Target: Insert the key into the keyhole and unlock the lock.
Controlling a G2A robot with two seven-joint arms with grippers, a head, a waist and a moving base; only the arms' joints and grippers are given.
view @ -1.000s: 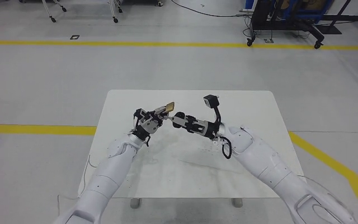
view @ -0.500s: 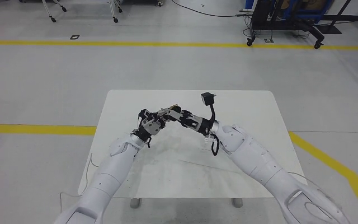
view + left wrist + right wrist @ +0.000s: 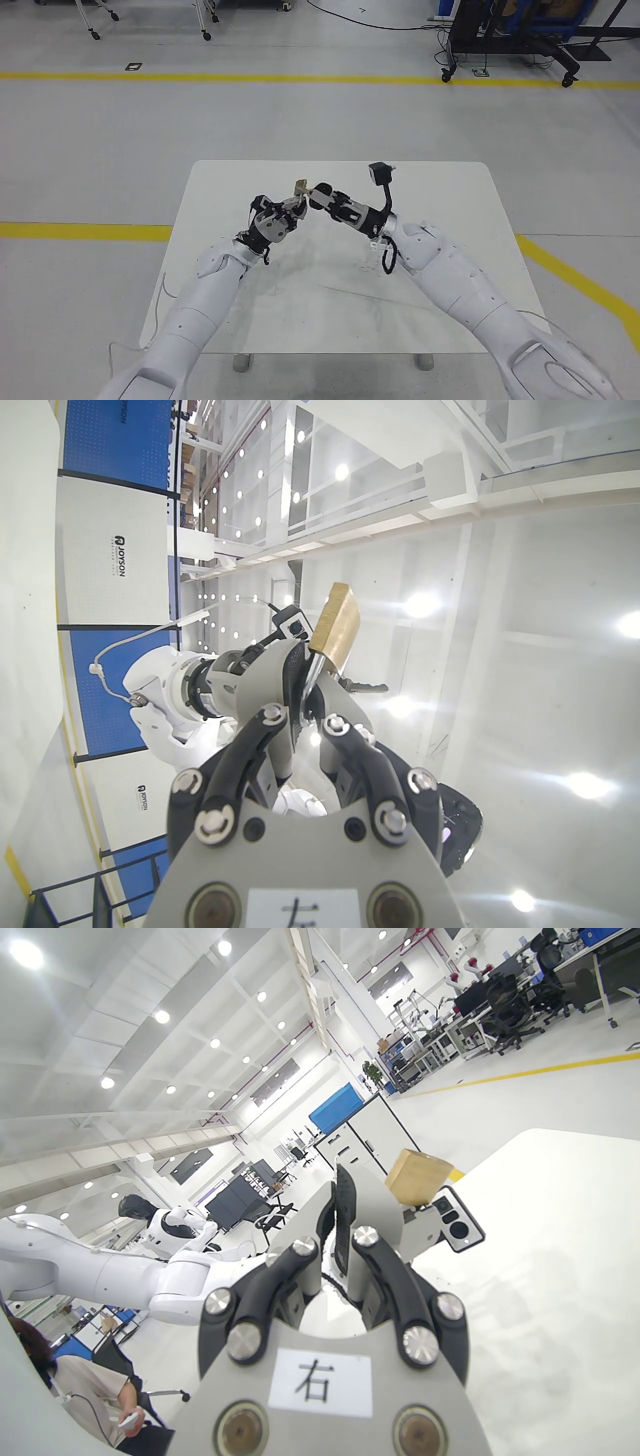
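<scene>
Looking down, we find both arms meeting above the far half of the white, matte, round-cornered table (image 3: 440,300), well inside its edges, with bare tabletop all round them; the left gripper (image 3: 311,687) pinches the curved, polished steel shackle (image 3: 311,665) of a small rectangular brass padlock (image 3: 336,627), grey fingers clamped on either side of the bar; the padlock's body is a brushed golden block with squared edges, tilted and standing out beyond the fingertips, raised off the table; the right gripper (image 3: 345,1178) sits just beside that block, its flat grey fingers and ribbed black pads pressed together; in its own wrist view we cannot see what lies between the pads; from the left wrist view a slim, dark, toothed metal key (image 3: 369,687) juts sideways past the left gripper's finger, on the line of the right arm's wrist; the key lies near the shackle end of the padlock, its blade in open air and apart from the block's far end.
</scene>
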